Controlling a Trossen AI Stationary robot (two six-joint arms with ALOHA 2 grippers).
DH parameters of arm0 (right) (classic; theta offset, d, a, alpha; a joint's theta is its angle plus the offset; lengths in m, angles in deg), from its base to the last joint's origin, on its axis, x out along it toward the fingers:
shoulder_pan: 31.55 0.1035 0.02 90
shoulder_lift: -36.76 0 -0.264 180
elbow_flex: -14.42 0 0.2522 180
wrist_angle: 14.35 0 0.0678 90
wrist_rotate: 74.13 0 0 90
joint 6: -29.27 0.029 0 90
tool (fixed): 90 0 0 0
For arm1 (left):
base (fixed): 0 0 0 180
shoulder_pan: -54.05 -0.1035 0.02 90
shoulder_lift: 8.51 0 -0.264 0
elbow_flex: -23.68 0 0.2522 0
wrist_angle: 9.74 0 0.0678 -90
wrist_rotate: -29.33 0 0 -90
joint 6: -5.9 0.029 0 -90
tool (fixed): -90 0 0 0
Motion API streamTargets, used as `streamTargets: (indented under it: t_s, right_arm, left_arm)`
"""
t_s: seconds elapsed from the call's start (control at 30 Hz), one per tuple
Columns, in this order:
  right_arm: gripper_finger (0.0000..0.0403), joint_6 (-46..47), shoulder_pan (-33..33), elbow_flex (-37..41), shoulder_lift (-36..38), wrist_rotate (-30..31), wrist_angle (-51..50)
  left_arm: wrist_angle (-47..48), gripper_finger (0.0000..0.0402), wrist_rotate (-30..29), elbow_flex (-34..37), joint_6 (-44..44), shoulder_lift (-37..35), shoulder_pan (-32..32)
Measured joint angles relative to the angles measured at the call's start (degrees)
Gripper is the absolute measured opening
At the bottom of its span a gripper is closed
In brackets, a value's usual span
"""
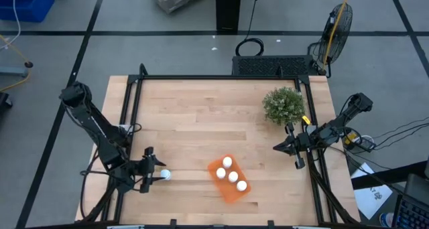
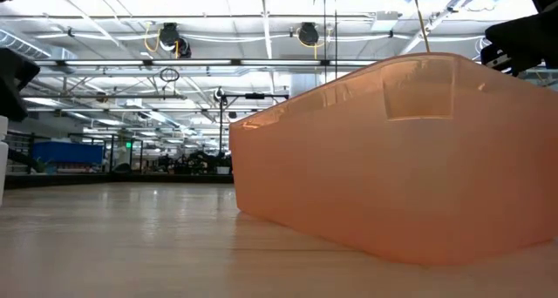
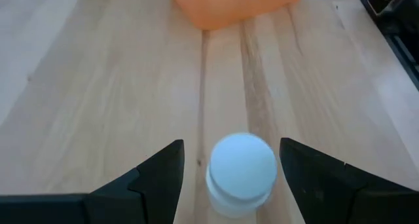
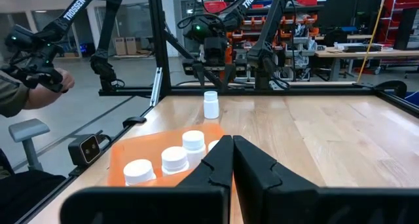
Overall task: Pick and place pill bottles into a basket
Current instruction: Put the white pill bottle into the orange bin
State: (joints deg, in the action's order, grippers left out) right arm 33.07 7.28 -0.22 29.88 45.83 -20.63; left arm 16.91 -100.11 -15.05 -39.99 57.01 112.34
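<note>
Standing on the wooden table (image 1: 201,122) to the left of the basket (image 1: 228,185), the last loose pill bottle (image 1: 165,175) is sitting between the spread fingers of the left gripper (image 1: 151,173), which are flanking it without touching. Four other bottles (image 1: 231,172) are resting inside the basket. Well to the right of the basket, just below the green plant (image 1: 283,104), the right gripper (image 1: 279,148) is waiting with its fingers pressed together, holding nothing

Glossy orange plastic basket (image 2: 392,159), smooth wooden table (image 1: 201,115)
</note>
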Motion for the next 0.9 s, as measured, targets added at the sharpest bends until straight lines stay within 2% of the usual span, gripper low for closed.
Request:
streamTargets:
  t_s: [0.33, 0.53, 0.9]
  right_arm:
    - [0.0004, 0.02, -0.02, 0.0, 0.0, 0.0, 0.0]
    - [0.0004, 0.02, -0.02, 0.0, -0.02, 0.02, 0.0]
    - [0.0004, 0.02, -0.02, 0.02, -0.02, 0.02, 0.02]
  left_arm:
    - [-1.37, 0.0255, -0.32, 0.08, -0.99, 0.28, 0.0]
    - [-6.44, 0.0255, 0.46, 0.08, 0.32, 3.97, 0.0]
    - [-5.49, 0.0255, 0.56, 0.08, -3.65, 6.25, 0.0]
